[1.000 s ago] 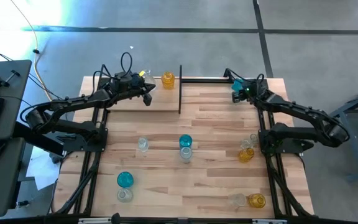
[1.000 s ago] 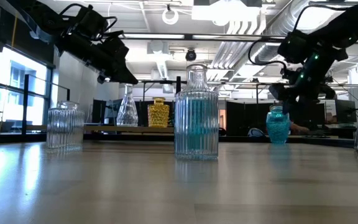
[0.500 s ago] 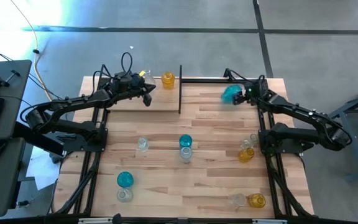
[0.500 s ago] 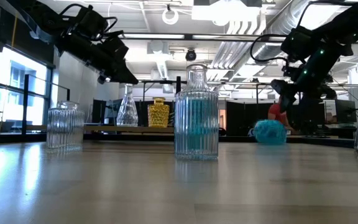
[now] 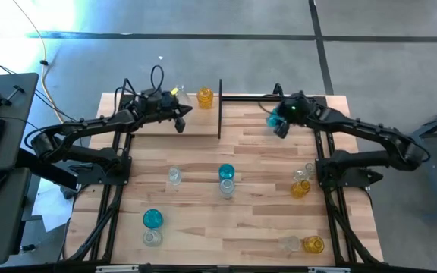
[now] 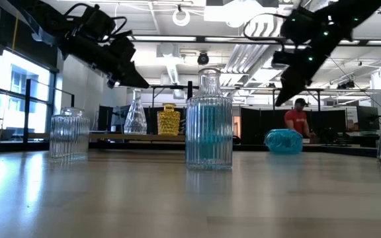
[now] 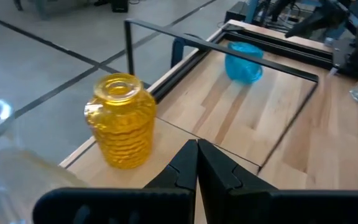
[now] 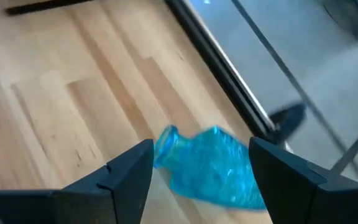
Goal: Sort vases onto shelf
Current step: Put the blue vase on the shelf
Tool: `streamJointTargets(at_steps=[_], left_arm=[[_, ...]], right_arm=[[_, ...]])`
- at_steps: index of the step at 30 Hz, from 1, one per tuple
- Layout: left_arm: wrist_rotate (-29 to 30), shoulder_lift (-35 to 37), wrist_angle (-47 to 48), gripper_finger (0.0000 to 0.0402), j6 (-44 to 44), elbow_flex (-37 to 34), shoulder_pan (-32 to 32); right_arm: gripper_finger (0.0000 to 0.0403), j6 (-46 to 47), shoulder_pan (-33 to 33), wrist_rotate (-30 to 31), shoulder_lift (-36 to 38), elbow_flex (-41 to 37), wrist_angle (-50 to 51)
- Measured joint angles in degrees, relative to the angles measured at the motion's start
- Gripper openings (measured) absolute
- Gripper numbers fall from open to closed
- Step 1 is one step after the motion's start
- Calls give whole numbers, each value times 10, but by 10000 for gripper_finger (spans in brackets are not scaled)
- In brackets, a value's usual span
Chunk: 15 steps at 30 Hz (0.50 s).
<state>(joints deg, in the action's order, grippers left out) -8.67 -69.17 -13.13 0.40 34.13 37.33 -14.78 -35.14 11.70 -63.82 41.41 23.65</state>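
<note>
Blue vase point(image 8: 213, 167) lies toppled on the table, long axis flat, directly beneath my spread right end effector point(image 8: 197, 165); left end effector point(image 7: 197, 163), pressed together, is farther.

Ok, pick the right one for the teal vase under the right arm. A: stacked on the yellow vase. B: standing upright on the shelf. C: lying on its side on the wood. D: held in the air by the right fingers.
C: the teal vase lies tipped over on the wood, its neck pointing sideways, with the right gripper open above it and not gripping it; the low view shows it lying down too.
</note>
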Motion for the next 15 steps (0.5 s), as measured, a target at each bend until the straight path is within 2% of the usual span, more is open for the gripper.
streamJointTargets(at_steps=[6,10,15], left_arm=[[1,0,0,0,13,0,-12],[1,0,6,0,26,0,-17],[1,0,14,0,40,-5,-21]], right_arm=[[248,-100,15,4,-118,91,100],[248,-165,25,38,-188,134,154],[248,-221,31,73,-252,168,165]])
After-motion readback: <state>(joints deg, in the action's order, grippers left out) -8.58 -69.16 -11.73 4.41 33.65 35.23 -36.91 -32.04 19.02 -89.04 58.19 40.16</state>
